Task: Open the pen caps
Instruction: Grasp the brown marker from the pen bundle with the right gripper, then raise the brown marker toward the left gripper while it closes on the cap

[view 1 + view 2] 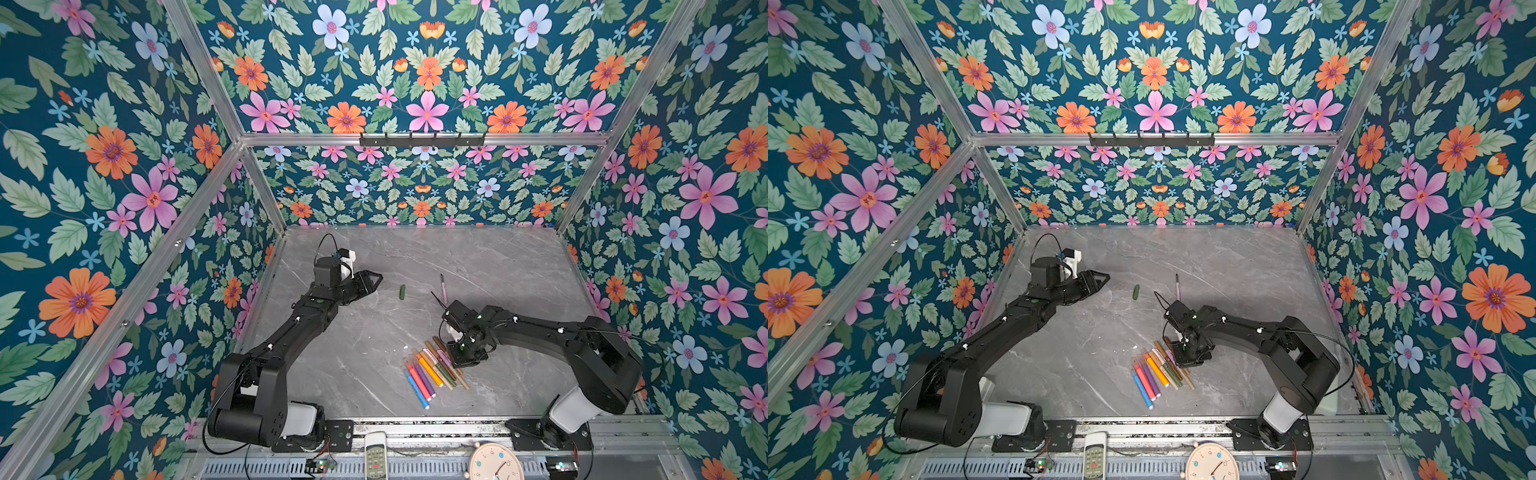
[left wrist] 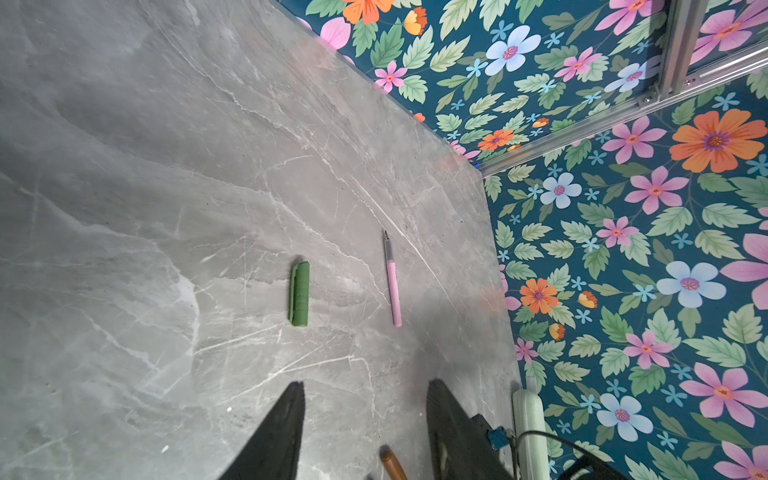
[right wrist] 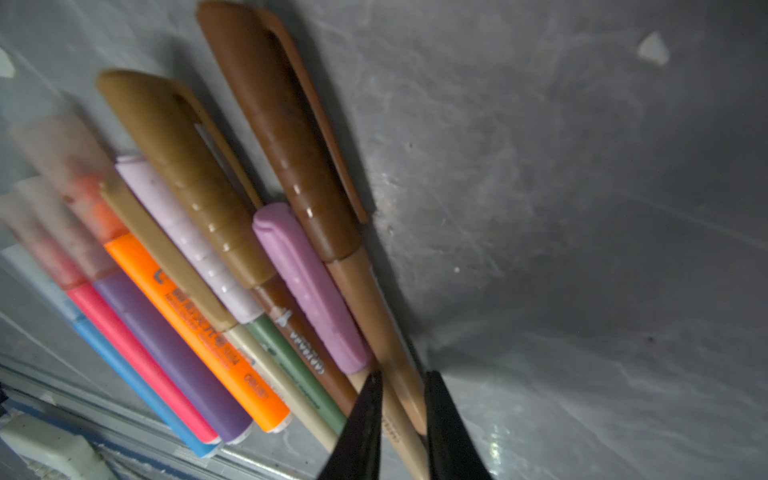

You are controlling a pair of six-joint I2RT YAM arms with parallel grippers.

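The row of pens (image 1: 434, 368) was laid on the grey surface (image 1: 498, 270). At the row's far end, the jaws of the right gripper (image 3: 401, 382) were set narrowly either side of the tan pen (image 3: 370, 307) (a firm grip could not be told). Beyond the row, a loose green cap (image 1: 402, 292) and an uncapped pink pen (image 1: 443, 289) were seen. Farther beyond the row and to its left, the jaws of the left gripper (image 1: 376, 280) were held apart, empty.

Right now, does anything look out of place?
A green cap lies alone near an uncapped pink pen, both well apart from the bundled pens. Their colours differ, so they don't look like a pair.
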